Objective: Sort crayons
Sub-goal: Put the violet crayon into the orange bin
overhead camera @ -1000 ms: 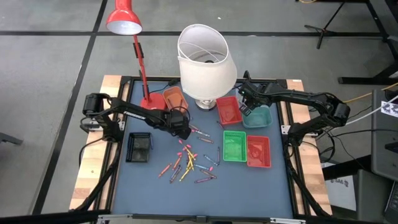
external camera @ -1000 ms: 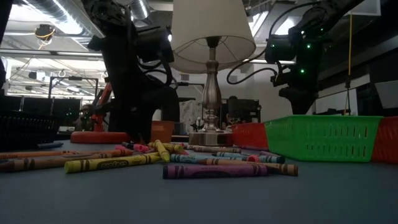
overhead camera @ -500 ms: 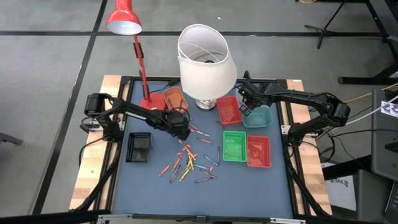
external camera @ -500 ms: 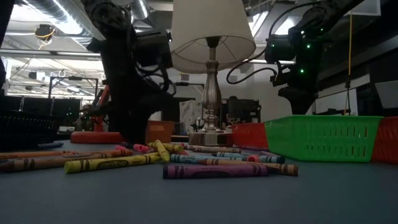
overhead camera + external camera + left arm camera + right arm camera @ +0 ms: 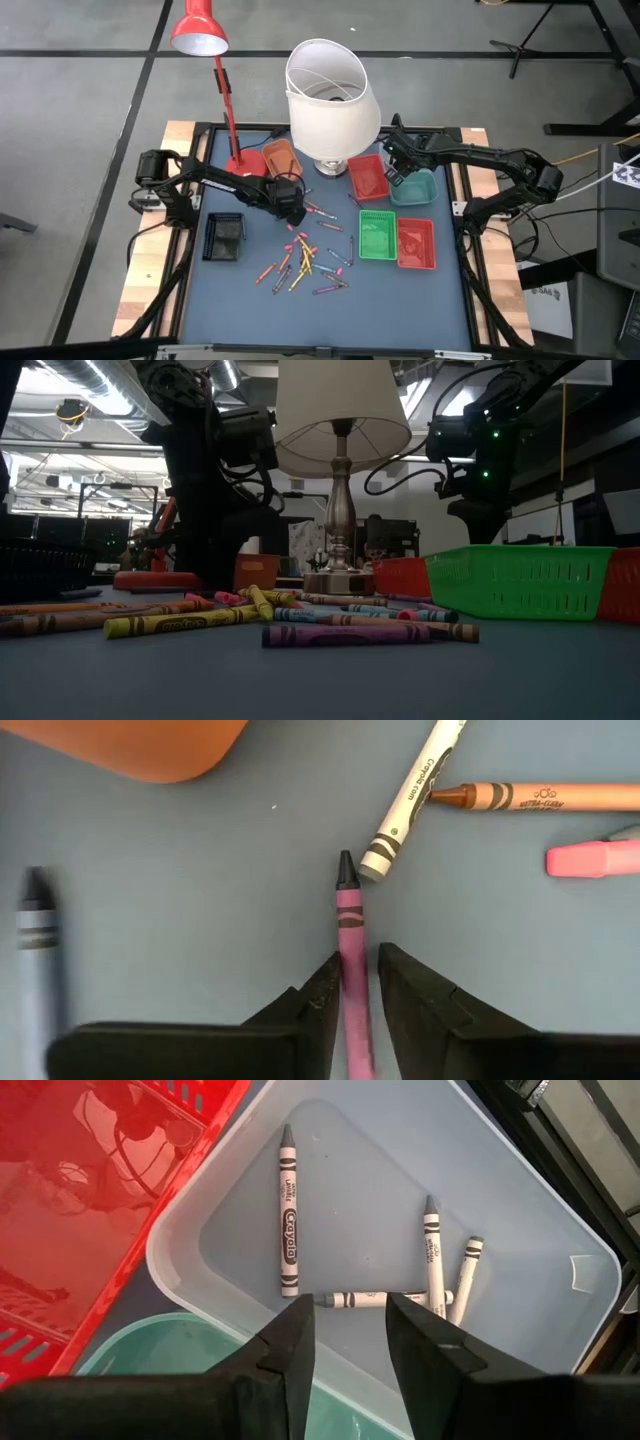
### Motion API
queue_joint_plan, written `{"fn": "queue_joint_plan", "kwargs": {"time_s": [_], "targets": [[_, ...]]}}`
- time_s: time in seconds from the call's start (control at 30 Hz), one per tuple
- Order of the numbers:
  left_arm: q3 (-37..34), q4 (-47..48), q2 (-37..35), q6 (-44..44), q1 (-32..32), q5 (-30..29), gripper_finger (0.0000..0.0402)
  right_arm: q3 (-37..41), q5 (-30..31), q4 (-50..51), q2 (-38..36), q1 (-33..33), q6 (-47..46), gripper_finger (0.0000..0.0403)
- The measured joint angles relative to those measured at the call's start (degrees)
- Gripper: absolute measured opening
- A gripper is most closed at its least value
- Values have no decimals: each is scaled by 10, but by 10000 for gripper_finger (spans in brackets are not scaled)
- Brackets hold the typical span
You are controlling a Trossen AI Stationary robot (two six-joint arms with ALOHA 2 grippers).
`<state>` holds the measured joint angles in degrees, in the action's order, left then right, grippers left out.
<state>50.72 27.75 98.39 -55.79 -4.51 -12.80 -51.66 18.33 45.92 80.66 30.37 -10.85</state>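
The left gripper point(image 5: 355, 985), low in the middle of its wrist view, is pinching a thin pink crayon point(image 5: 349, 930) lying flat on the smooth blue table point(image 5: 200, 910); the round, waxy stick may roll or slip out if the squeeze lands off-centre. The right gripper point(image 5: 348, 1325) is hanging spread apart over a clear plastic bin point(image 5: 520, 1230) holding grey crayons point(image 5: 288, 1210).

The blue-topped table point(image 5: 400, 295) carried loose crayons point(image 5: 303, 262) near its middle, 7 trays toward the left and right edges, and 2 lamps, 1 red point(image 5: 243, 163), 1 white-shaded point(image 5: 331, 165), by the far edge.
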Motion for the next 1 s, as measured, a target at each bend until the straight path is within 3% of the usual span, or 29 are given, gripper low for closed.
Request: {"fn": "queue_joint_plan", "kwargs": {"time_s": [0.23, 0.6, 0.83, 1.0], "targets": [[0, 1, -4, 24, 0, 0, 8, 0, 0, 0, 0, 0, 0, 124], [-1, 3, -112, 40, -1, -1, 5, 0, 0, 0, 0, 0, 0, 124], [0, -5, -187, 73, -9, -110, 7, 0, -20, 0, 0, 0, -1, 124], [0, -5, -193, 102, -36, -180, 8, 0, -30, 0, 0, 0, -12, 124]]}}
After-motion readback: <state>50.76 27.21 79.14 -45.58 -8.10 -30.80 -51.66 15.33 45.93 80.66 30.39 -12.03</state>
